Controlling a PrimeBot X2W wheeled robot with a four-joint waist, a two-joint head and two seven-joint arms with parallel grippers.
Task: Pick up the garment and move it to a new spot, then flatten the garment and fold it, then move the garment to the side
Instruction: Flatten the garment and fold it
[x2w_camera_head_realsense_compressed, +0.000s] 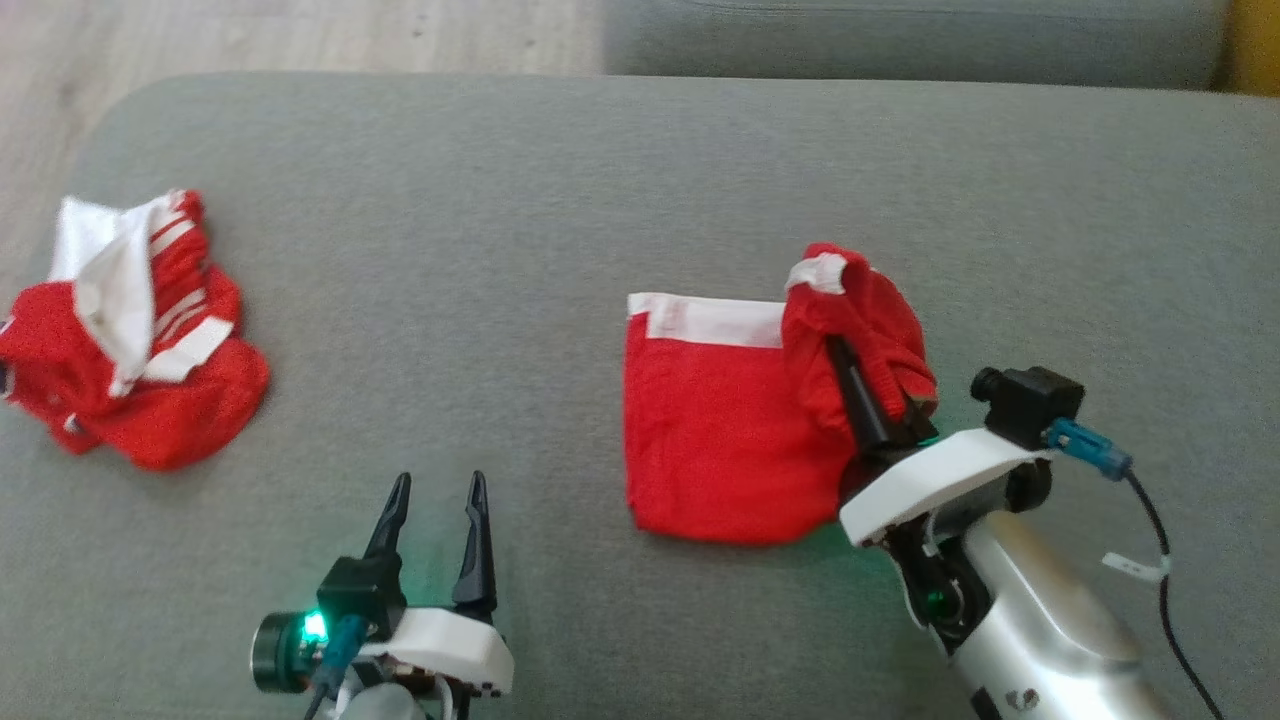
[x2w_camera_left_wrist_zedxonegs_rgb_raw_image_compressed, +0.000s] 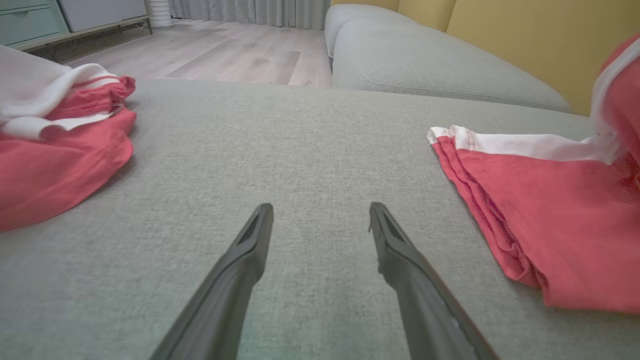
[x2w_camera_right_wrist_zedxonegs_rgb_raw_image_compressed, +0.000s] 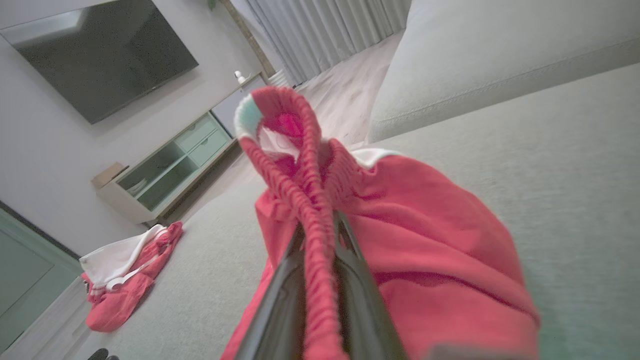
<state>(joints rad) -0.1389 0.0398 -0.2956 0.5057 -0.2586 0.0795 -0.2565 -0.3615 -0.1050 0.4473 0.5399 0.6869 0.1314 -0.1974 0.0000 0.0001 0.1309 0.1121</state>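
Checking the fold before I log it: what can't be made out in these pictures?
Folded garment, right edge: head view, hidden under its own lifted flap and the right tool.
Same garment, left wrist view: cut off by the right edge.
Crumpled garment: head view, clipped by the left edge.

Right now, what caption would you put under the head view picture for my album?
Right gripper pinching an edge of the red garment on a grey couch, left gripper open nearby.

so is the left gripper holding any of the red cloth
No, the left gripper stands open over the grey cushion, clear of the folded garment to its right.
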